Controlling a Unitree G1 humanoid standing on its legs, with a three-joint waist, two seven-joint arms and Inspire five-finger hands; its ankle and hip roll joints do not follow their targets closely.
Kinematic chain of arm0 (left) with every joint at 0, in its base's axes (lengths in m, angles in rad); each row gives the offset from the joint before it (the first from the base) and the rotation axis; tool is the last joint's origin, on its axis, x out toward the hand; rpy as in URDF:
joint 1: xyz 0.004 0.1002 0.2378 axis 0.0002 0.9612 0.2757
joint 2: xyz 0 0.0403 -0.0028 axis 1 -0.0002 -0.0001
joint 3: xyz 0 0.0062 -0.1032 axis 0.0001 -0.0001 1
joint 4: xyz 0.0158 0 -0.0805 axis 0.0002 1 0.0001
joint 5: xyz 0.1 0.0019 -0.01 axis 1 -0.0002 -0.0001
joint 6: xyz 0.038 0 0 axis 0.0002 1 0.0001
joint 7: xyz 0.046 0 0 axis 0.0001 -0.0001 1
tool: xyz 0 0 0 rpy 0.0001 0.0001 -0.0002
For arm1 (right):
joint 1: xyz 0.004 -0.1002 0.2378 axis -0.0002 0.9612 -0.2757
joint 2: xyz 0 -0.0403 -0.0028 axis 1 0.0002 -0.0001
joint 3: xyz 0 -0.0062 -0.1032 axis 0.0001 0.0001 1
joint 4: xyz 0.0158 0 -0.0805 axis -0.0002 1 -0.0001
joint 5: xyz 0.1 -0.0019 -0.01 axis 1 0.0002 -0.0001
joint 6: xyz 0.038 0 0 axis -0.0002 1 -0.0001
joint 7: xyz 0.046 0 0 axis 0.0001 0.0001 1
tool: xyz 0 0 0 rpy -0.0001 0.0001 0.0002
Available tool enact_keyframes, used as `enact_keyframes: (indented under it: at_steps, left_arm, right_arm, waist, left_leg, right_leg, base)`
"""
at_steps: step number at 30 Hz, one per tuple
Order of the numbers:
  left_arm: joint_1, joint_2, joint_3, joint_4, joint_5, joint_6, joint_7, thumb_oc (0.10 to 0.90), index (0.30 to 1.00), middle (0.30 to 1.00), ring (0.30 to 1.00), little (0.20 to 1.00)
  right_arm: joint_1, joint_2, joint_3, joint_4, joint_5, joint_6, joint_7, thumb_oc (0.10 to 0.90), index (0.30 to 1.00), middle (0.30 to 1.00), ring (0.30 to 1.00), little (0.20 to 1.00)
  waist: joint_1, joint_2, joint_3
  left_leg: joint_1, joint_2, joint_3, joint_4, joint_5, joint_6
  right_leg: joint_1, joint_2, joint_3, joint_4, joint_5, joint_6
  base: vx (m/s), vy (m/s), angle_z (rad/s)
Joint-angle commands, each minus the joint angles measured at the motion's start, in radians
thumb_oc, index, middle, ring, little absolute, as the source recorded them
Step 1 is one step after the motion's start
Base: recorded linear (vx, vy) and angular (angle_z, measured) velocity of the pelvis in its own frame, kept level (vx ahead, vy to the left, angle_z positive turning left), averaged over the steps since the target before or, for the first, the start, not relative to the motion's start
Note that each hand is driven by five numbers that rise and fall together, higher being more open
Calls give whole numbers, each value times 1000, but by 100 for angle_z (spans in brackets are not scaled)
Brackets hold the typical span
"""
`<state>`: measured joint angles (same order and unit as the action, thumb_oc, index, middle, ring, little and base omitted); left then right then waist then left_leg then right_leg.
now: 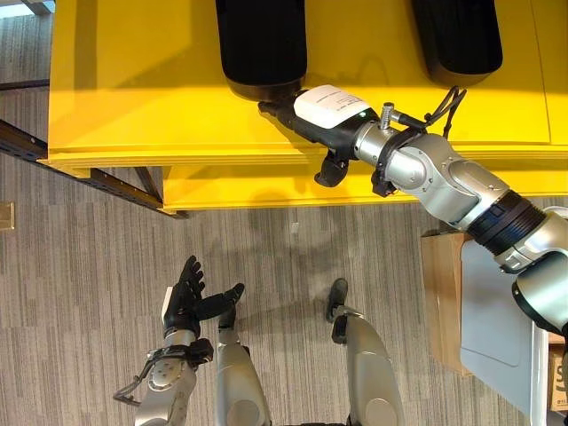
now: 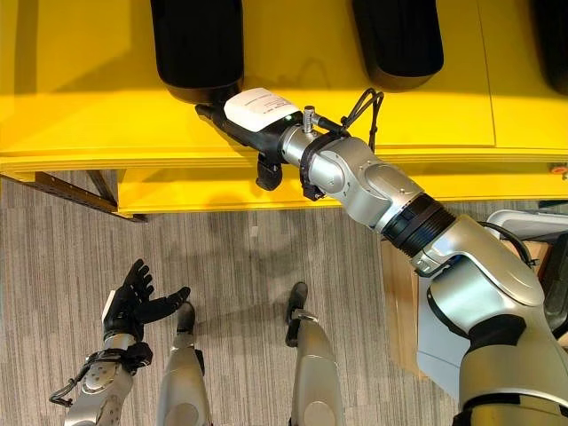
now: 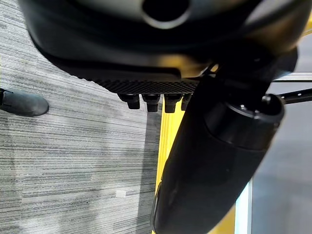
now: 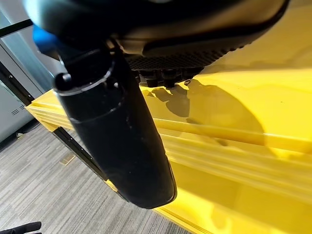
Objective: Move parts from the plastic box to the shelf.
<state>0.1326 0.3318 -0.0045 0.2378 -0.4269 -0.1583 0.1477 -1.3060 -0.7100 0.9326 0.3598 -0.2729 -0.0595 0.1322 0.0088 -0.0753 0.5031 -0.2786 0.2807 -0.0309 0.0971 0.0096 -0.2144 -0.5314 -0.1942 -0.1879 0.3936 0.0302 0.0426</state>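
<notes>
Yellow shelf (image 1: 133, 98) spans the top of my head views, and I see 3 black parts standing on it: one part (image 1: 262, 40) toward the left, the other parts (image 1: 457, 35) well apart to its right. My right hand (image 1: 306, 120) is stretched out over the shelf's front edge, its fingertips at the base of the left part; I cannot tell whether they touch it, and the fingers look straight rather than curled. My left hand (image 1: 188, 297) hangs low over the grey carpet (image 1: 80, 266), fingers spread and relaxed, holding nothing. A wooden board (image 1: 441, 297) shows at the right, beside my right arm.
</notes>
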Motion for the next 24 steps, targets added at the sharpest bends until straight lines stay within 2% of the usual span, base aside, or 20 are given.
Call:
enact_keyframes:
  at_steps: [1, 14, 18, 20, 24]
  left_arm:
    - [44, 82, -27, -64, -10, -90, 6, 900, 1000, 1000, 1000, 1000]
    - [35, 89, -28, -69, -2, -87, 1, 900, 1000, 1000, 1000, 1000]
    - [31, 88, -31, -76, 7, -87, -1, 900, 1000, 1000, 1000, 1000]
    - [31, 85, -30, -78, 23, -80, -8, 900, 1000, 1000, 1000, 1000]
    - [30, 88, -32, -75, 34, -77, -18, 900, 1000, 1000, 1000, 1000]
  right_arm:
    - [-182, 48, -21, 55, 11, -25, -82, 900, 1000, 1000, 1000, 1000]
    - [-139, 0, -37, -12, 24, -34, -74, 900, 1000, 1000, 1000, 1000]
    - [-63, -48, -82, -73, 49, -44, -68, 900, 1000, 1000, 1000, 1000]
    - [15, -99, -125, -141, 71, -53, -55, 900, 1000, 1000, 1000, 1000]
    - [88, -126, -162, -169, 86, -59, -40, 900, 1000, 1000, 1000, 1000]
  waist:
    - [29, -20, -78]
    - [20, -31, -88]
    - [9, -36, -99]
    - [-2, -39, -111]
    - [-6, -39, -126]
  left_leg:
    - [212, 23, 67, -51, -63, 46]
    - [224, 25, 70, -54, -65, 43]
    - [238, 24, 77, -56, -70, 42]
    - [251, 23, 84, -55, -80, 44]
    - [268, 20, 86, -57, -89, 47]
  right_leg:
    - [-87, -79, 146, -51, 130, 149]
    - [-74, -76, 146, -60, 135, 153]
    - [-60, -73, 146, -71, 140, 158]
    - [-45, -75, 145, -74, 140, 163]
    - [-27, -77, 146, -81, 143, 168]
  base:
    - [0, 0, 0]
    - [0, 0, 0]
    - [0, 0, 0]
    - [2, 7, 2]
    - [0, 0, 0]
